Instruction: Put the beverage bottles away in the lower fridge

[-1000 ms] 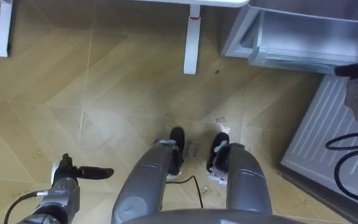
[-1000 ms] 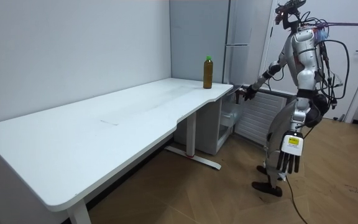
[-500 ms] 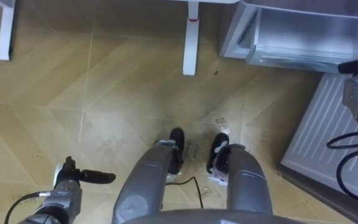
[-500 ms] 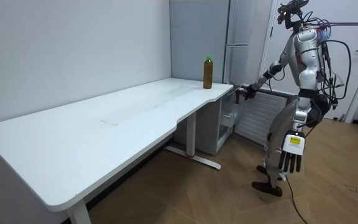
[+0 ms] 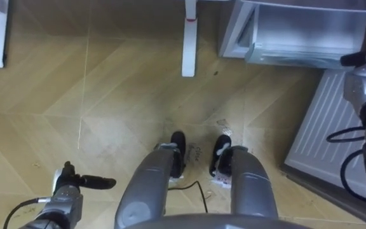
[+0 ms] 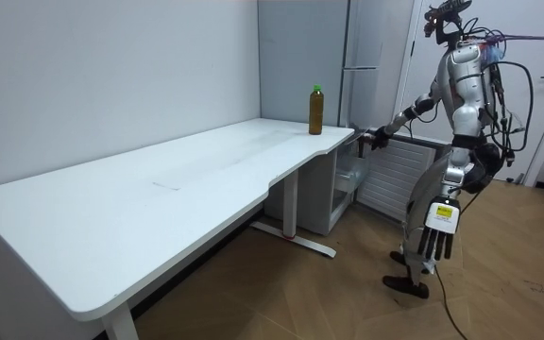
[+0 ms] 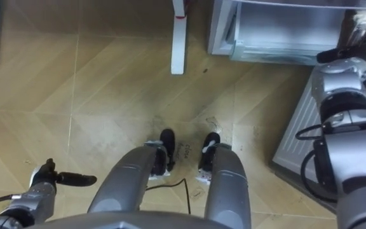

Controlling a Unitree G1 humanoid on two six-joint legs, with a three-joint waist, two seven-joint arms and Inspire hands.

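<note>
Wood-look herringbone floor (image 5: 107, 95) w/ satin sheen, matt white table (image 6: 159, 189) top, smooth grey fridge (image 6: 300, 57), ribbed white door (image 5: 326, 127) lining, plastic-looking bottle (image 6: 316, 110)

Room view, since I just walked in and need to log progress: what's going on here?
The robot stands beside the open lower fridge at the end of the table. Its right hand reaches to the top of the open fridge door; its left hand hangs by its side, fingers straight, empty. One green-capped bottle stands on the table corner, not yet put away.
</note>
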